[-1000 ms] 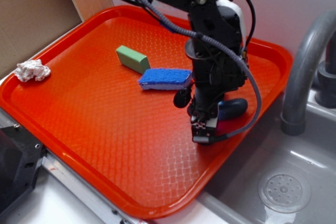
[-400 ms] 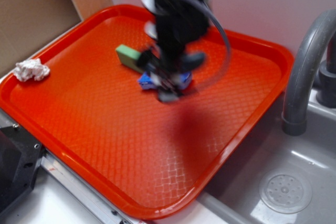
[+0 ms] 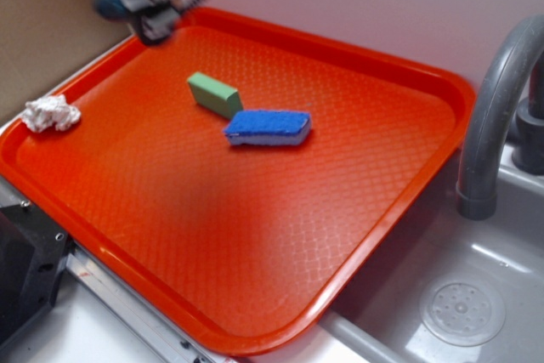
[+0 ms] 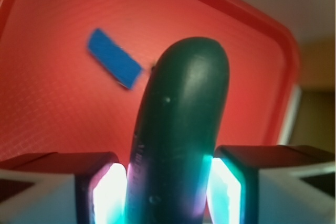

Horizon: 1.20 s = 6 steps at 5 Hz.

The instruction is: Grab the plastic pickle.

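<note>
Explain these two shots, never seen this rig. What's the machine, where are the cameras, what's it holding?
It's a small robot arm with a two-finger gripper. The exterior view looks down on an orange tray beside a sink; the wrist view looks out from between the fingers. The gripper, raised over the tray's far-left corner, is shut on the plastic pickle, the dark green piece filling the wrist view. On the tray lie a green block and a blue sponge; crumpled white paper sits at the left rim.
</note>
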Each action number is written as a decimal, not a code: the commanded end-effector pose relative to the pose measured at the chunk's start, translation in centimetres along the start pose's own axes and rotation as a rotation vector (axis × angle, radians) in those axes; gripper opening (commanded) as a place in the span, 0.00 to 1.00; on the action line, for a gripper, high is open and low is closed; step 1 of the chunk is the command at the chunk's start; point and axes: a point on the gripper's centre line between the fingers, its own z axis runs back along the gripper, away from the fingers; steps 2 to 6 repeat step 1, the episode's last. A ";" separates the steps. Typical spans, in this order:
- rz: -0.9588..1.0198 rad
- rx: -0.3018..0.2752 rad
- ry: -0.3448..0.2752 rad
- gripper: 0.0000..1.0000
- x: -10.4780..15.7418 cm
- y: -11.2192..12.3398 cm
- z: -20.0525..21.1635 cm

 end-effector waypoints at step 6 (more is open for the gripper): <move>0.277 -0.058 -0.138 0.00 -4.6 2.6 2.4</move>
